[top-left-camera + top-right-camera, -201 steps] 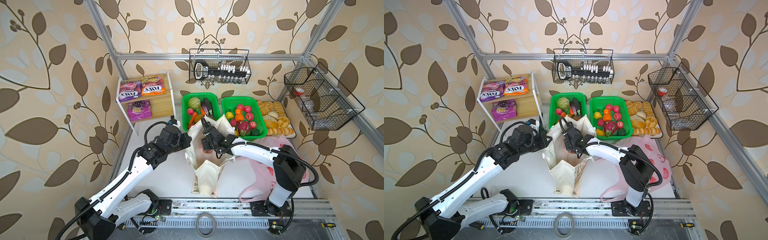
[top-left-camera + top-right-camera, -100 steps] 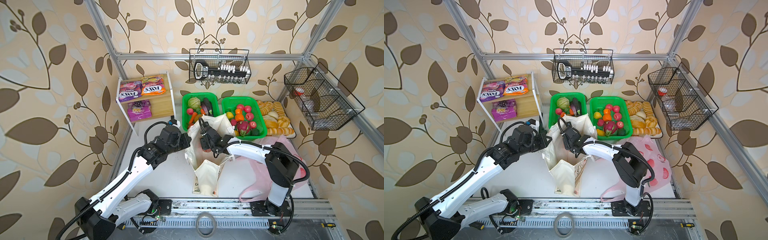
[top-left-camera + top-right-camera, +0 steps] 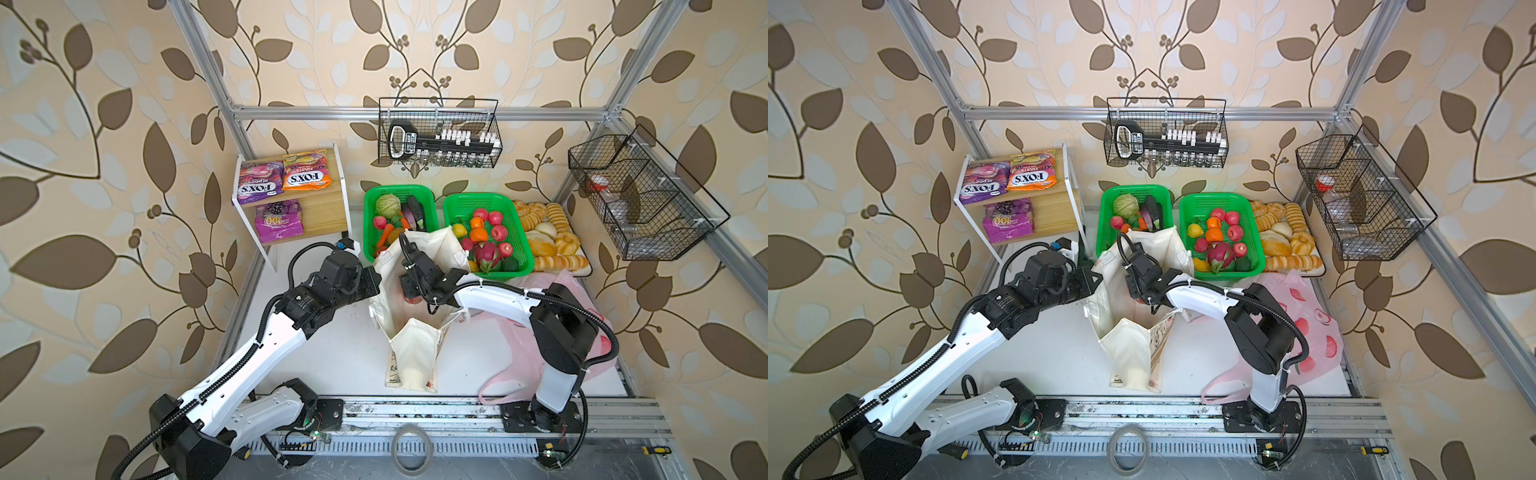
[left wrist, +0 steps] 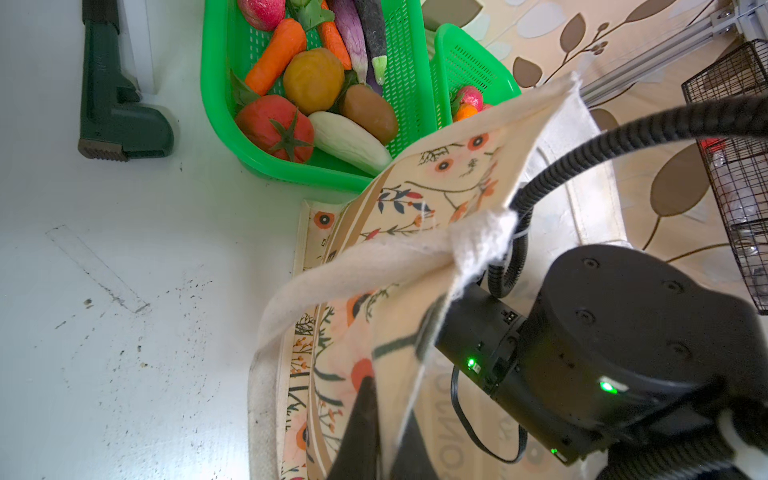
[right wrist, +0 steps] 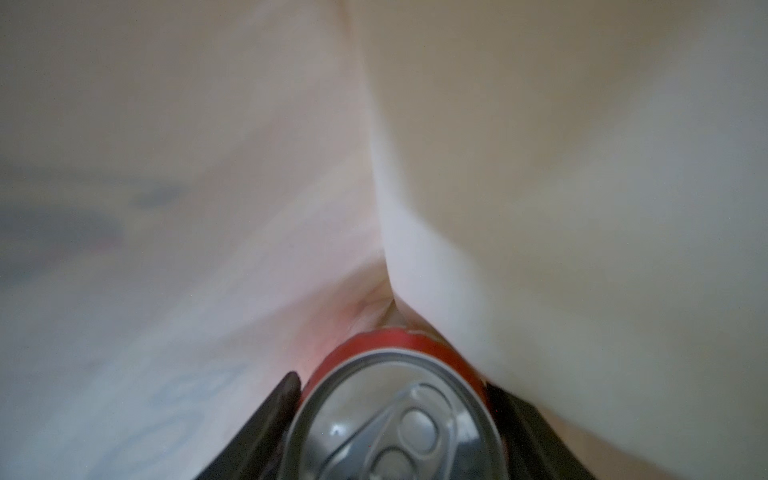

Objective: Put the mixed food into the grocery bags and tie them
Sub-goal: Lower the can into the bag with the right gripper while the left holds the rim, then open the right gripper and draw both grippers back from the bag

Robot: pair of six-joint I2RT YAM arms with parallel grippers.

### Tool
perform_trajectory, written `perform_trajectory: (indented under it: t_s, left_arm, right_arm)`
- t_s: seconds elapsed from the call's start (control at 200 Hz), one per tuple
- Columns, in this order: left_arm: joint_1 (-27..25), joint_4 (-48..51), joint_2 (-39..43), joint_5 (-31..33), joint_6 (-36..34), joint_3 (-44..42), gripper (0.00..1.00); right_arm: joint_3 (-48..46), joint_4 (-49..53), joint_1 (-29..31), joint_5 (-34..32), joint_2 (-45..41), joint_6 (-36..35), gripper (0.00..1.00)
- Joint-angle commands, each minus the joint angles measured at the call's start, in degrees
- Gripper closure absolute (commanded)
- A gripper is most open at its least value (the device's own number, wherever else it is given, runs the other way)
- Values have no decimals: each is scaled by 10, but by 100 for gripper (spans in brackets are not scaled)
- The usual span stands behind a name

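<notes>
- Left gripper (image 4: 388, 399) is clenched on the cloth rim of the tote (image 3: 415, 357), on the side facing the left edge of the tabletop (image 3: 332, 357). The cloth runs between its two dark fingers.
- Right gripper (image 5: 392, 384) is down inside the tote and grasps the can (image 5: 395, 419) by its sides. The silver top with the pull tab faces the wrist camera, and the tote's pale walls close in around it.
- Tote: stands in the middle of the tabletop with its mouth open upward. Its far wall rests against the baskets, and its lower part lies folded flat toward the front edge.
- Pink bag (image 3: 1316, 328): lies crumpled by the right edge, partly under the right arm and just beside the tote. One handle loop trails toward the front edge.
- Shelf (image 3: 328, 216): stands in the rear left corner.
- Basket (image 3: 368, 224): sits at the rear edge, next to a second basket (image 3: 484, 198) of fruit nearer the right edge.
- Orange packet (image 3: 305, 176): lies on the shelf's upper board.
- 100 packet (image 3: 278, 220): lies on the shelf's lower board.
- Cabbage (image 3: 388, 204): lies in the first basket, at its far end.
- Tomato (image 4: 276, 126): lies at that basket's near end, touching a pale vegetable.
- Potato (image 4: 370, 112): lies in the same basket, just behind the pale vegetable, by the wall facing the second basket.
</notes>
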State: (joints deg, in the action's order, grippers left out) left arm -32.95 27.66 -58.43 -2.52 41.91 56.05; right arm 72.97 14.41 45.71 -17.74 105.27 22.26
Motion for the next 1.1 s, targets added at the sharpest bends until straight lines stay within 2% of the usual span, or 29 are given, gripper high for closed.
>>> perform_trajectory:
  t_s: [0.0,0.12,0.295,0.395,0.675,0.845,0.9,0.95,1.0,1.095]
  left_arm:
    - [2,17,13,11,-15,23,88]
    - [2,16,12,2,-17,25,86]
    - [2,14,8,-5,-19,27,77]
    - [1,12,8,-6,-19,26,77]
    - [2,5,7,-5,-24,29,76]
    - [2,2,10,0,-45,35,75]
    - [2,3,13,3,-51,39,68]
    - [1,2,17,6,-62,42,56]
    - [1,9,21,3,-81,51,52]
    - [1,63,25,15,-157,107,40]
  right_arm:
    - [13,-5,-8,33,-19,1,48]
    - [11,-16,-7,25,-39,-4,35]
    - [19,-14,-7,38,-66,-15,24]
    - [13,-19,-6,31,-86,-21,19]
    - [7,-20,-6,69,-162,-39,16]
    - [1,-28,-15,128,-228,-61,16]
    - [-4,-37,-22,154,-252,-61,16]
    - [-13,-49,-28,168,-277,-57,16]
    - [-16,-63,-32,173,-302,-55,16]
    - [-54,-90,-41,178,-351,-53,16]
